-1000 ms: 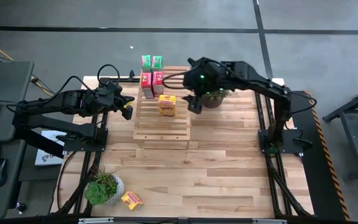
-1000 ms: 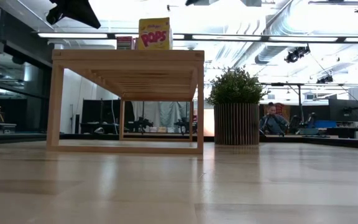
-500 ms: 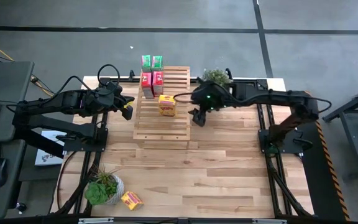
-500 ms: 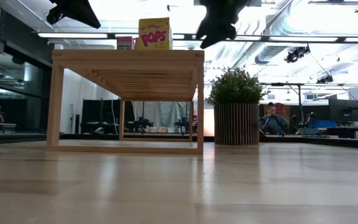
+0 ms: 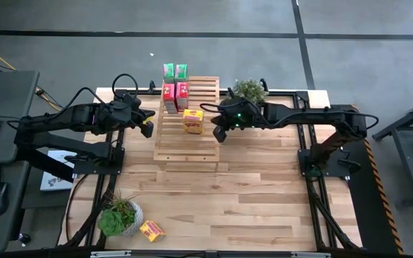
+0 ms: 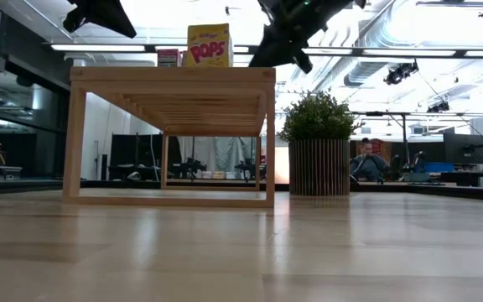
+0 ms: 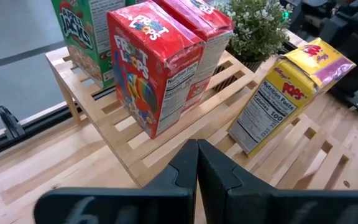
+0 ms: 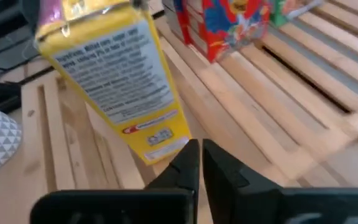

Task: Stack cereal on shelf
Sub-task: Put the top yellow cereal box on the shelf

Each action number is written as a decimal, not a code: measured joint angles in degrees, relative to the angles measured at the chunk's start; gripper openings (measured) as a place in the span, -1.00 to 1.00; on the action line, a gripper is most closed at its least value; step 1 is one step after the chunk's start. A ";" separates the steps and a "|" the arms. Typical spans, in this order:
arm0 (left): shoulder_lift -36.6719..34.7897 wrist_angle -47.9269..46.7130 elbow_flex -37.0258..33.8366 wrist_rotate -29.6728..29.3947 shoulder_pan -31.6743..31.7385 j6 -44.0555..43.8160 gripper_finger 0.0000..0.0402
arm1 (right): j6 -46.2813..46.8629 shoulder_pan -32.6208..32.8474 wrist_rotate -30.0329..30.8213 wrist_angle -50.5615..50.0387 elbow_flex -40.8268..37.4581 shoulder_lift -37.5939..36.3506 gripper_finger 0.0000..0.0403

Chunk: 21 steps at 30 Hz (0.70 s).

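On the shelf (image 5: 186,136) stood a yellow cereal box (image 5: 193,121), light, stiff cardboard best pinched across its narrow sides; just right of it hovered the right tool (image 5: 219,133), fingers pressed together, as were the left tool's (image 5: 148,126)

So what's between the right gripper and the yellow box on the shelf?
Nothing: in the high view only bare shelf slats separate the right gripper from the yellow box.

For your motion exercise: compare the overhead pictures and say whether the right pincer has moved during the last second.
Yes. The right pincer has turned and dropped lower beside the shelf, ending near the yellow box.
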 joint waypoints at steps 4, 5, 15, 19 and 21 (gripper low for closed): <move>0.00 0.00 0.00 0.01 0.00 -0.04 -1.00 | 2.18 0.12 -1.20 2.15 -0.02 1.81 -0.93; 0.00 0.01 0.00 -0.01 0.00 -0.02 -1.00 | 2.52 0.12 -1.76 2.63 -0.02 2.13 -0.96; -0.01 -0.01 0.00 -0.01 0.00 0.01 -1.00 | 5.12 1.17 -1.28 8.43 0.00 4.51 -0.99; -0.02 -0.08 0.00 -0.01 0.00 0.03 -1.00 | 6.11 1.60 -1.66 11.40 0.00 6.01 -1.00; -0.02 -0.06 0.00 -0.01 0.00 0.07 -1.00 | 6.31 1.65 -1.57 12.18 0.00 6.74 -1.00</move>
